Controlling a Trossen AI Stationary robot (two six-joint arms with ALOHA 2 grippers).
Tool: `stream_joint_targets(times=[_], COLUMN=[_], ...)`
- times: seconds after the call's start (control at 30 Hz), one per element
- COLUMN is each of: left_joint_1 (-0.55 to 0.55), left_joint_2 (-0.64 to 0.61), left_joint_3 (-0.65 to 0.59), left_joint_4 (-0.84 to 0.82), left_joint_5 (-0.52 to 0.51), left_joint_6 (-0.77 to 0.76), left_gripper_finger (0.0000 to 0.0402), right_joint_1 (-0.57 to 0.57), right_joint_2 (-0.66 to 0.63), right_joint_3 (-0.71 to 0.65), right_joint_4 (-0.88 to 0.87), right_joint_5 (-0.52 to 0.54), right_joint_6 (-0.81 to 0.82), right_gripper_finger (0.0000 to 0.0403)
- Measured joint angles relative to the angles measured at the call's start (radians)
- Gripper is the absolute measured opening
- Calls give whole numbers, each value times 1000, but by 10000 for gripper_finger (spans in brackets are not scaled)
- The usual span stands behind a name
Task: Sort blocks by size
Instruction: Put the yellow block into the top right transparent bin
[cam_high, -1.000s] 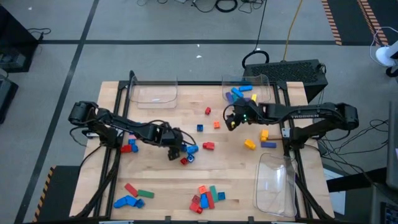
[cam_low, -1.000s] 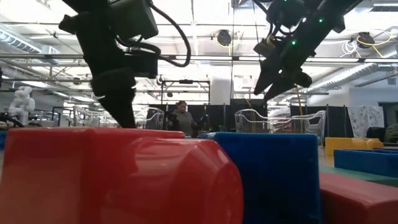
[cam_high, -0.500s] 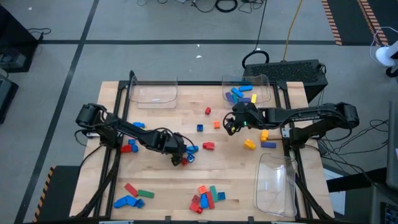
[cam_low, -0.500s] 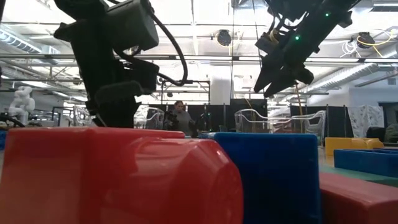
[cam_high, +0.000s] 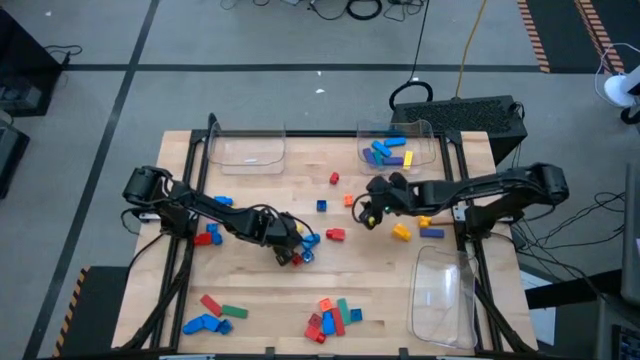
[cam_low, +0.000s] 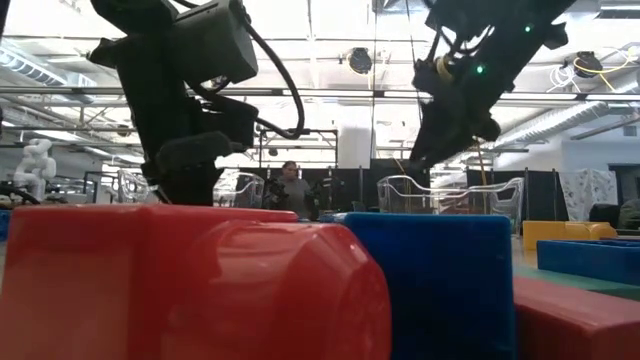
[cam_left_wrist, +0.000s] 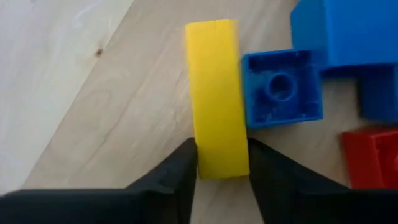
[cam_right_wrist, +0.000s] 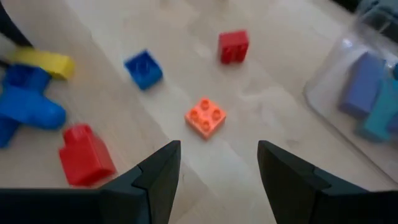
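Left end effector (cam_left_wrist: 221, 180) low over the middle of the table (cam_high: 250, 290), fingers pinched against both long sides of a yellow bar block (cam_left_wrist: 214, 99) lying flat. A small blue block (cam_left_wrist: 283, 87) touches the bar's side; a small red block (cam_left_wrist: 370, 155) sits just beside. To do this well: lift straight up so the blue neighbour isn't dragged, and check the grip is near enough to the bar's end to hold without tilting.

Right end effector (cam_right_wrist: 217, 168) hovers further right, fingers spread, nothing between them, aimed at an orange block (cam_right_wrist: 205, 116). Centre over it before descending.

Sorted blocks already sit in the far clear tray (cam_high: 420, 130); many more lie loose along the near edge.
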Motion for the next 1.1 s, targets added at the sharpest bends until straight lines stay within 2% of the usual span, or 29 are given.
stream_joint_targets(times=[0.07, 0.23, 0.37, 0.43, 0.57, 0.67, 0.9, 1.1], left_joint_1=[0, 8, 30, 43, 79, 106, 172, 214], left_joint_2=[-2, 1, -2, -17, -60, -85, -100, -102], left_joint_3=[6, 32, 66, 79, 106, 118, 172, 219], left_joint_4=[-7, -36, -138, -190, -217, -210, -197, -152], left_joint_5=[5, 14, 40, 45, 47, 77, 200, 276], left_joint_6=[16, 74, 132, 161, 224, 272, 376, 430], left_gripper_finger=[111, 111, 111, 111, 111, 111, 111, 111], right_joint_1=[10, 42, 74, 92, 133, 164, 203, 204], right_joint_2=[41, 153, 208, 216, 212, 211, 211, 235], right_joint_3=[0, 0, 0, 0, 0, 1, 1, 1], right_joint_4=[6, 95, 189, 228, 315, 402, 518, 594], right_joint_5=[-1, -14, -30, -21, 90, 132, 126, 76], right_joint_6=[-29, -117, -182, -245, -397, -542, -855, -1008], right_gripper_finger=[199, 199, 199, 199, 198, 198, 198, 199])
